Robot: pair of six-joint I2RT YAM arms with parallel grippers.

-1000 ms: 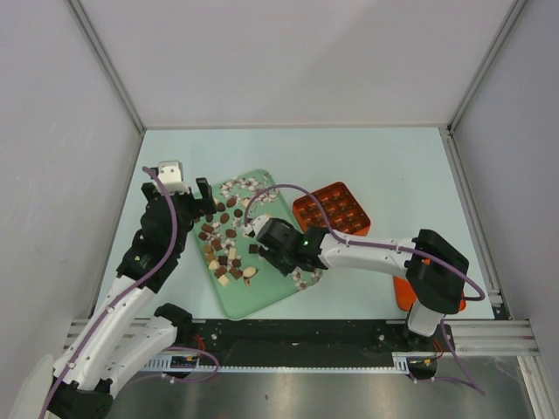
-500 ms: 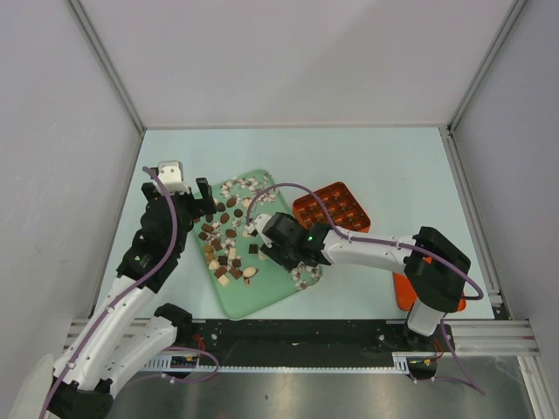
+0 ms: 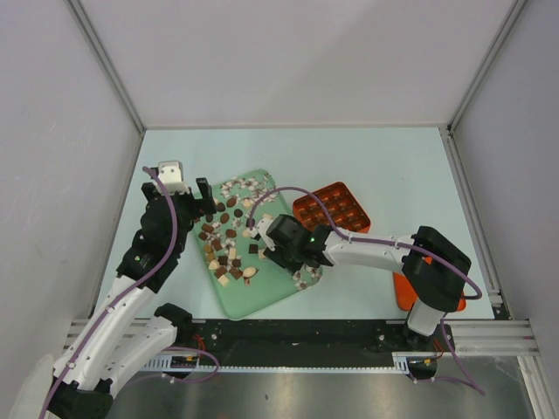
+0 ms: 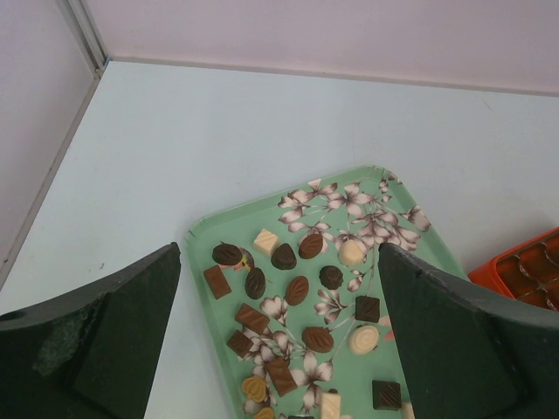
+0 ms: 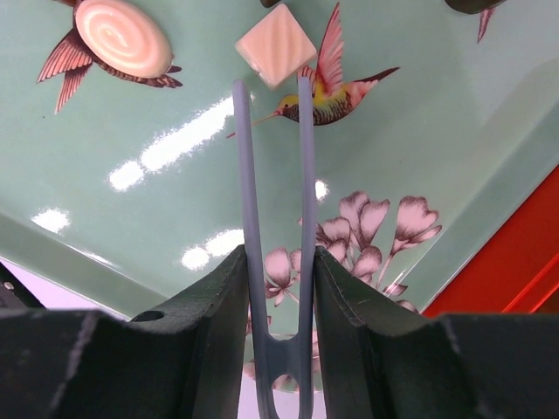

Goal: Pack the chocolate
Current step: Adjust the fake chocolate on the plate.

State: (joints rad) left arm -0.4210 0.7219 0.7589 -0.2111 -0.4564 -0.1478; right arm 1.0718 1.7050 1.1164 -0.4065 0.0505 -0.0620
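Hovering near the left edge of one green tray (image 3: 262,298), the left tool (image 4: 279,262) was spread wide and held nothing. The right tool (image 5: 278,279) was clamped on one pair of tweezers (image 5: 307,192). Its two prongs were apart, tips just short of one cream square (image 5: 276,44); one cream oval (image 5: 122,37) lay nearby. Chocolate (image 4: 298,289): well over a dozen pieces, loose on the tray on the bench (image 3: 393,166). One orange box (image 3: 332,208) sat just beside the tray; cell contents could not be told.
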